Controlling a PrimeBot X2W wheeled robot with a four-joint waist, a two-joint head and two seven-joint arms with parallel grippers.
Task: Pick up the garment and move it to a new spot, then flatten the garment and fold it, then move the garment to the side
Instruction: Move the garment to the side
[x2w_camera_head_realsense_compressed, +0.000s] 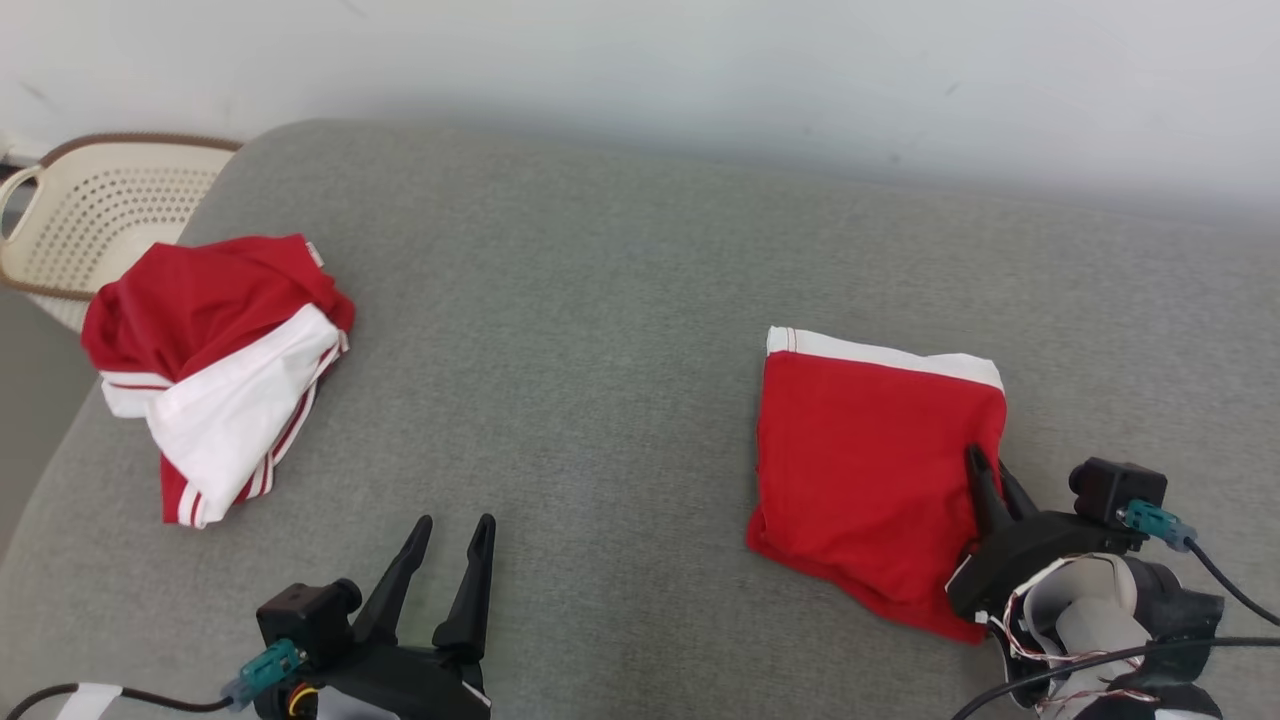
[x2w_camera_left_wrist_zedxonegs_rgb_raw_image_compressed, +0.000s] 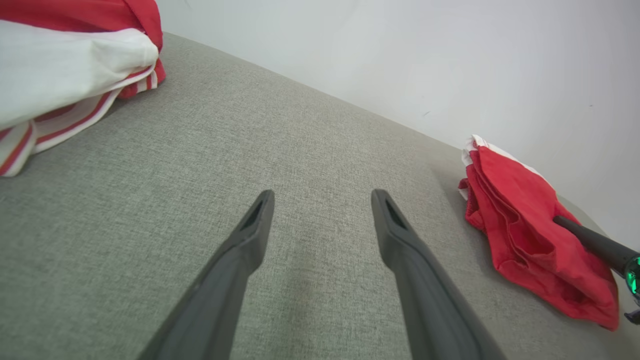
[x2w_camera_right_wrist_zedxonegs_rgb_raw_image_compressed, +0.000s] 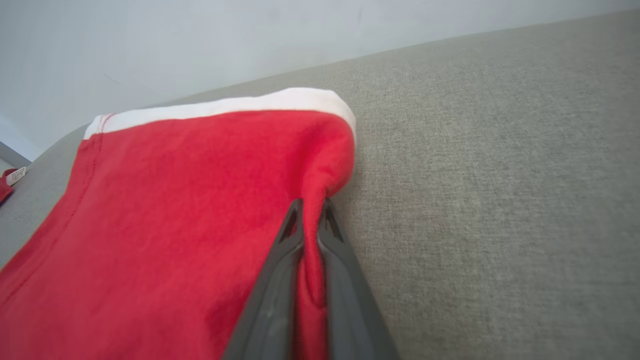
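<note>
Near the cushion's front right corner, the right gripper (x2w_camera_head_realsense_compressed: 988, 462) is clenched on the garment (x2w_camera_head_realsense_compressed: 860, 450). Its two long, dark, tapering fingers (x2w_camera_right_wrist_zedxonegs_rgb_raw_image_compressed: 280, 280) stand almost together, with a thin ridge of red cloth pinched up between their tips. The pinch sits on the garment's right edge, a little short of its far right corner. The cloth puckers there while the rest lies flat.

The garment is a folded, roughly square packet of soft red knit, and the left wrist view shows several layers along its edge. A white band (x2w_camera_head_realsense_compressed: 880, 355) runs along its far edge, with a line of stitching at the band's left end. It lies on the right half of the cushion (x2w_camera_head_realsense_compressed: 600, 300), spreading left and away from the gripper, well short of the back edge. The cushion is grey and coarse-woven, with rounded corners.

By the front edge, left of the middle, the left gripper (x2w_camera_head_realsense_compressed: 456, 522) hangs released, its fingers spread wide over the weave, well apart from the garment. Toward the left edge lies a heap (x2w_camera_head_realsense_compressed: 220, 350) of crumpled red and white cloth with striped trim. Past the far left corner stands a cream perforated plastic basket (x2w_camera_head_realsense_compressed: 100, 210) with a brown rim. A plain pale wall (x2w_camera_head_realsense_compressed: 700, 70) runs behind the back edge.
</note>
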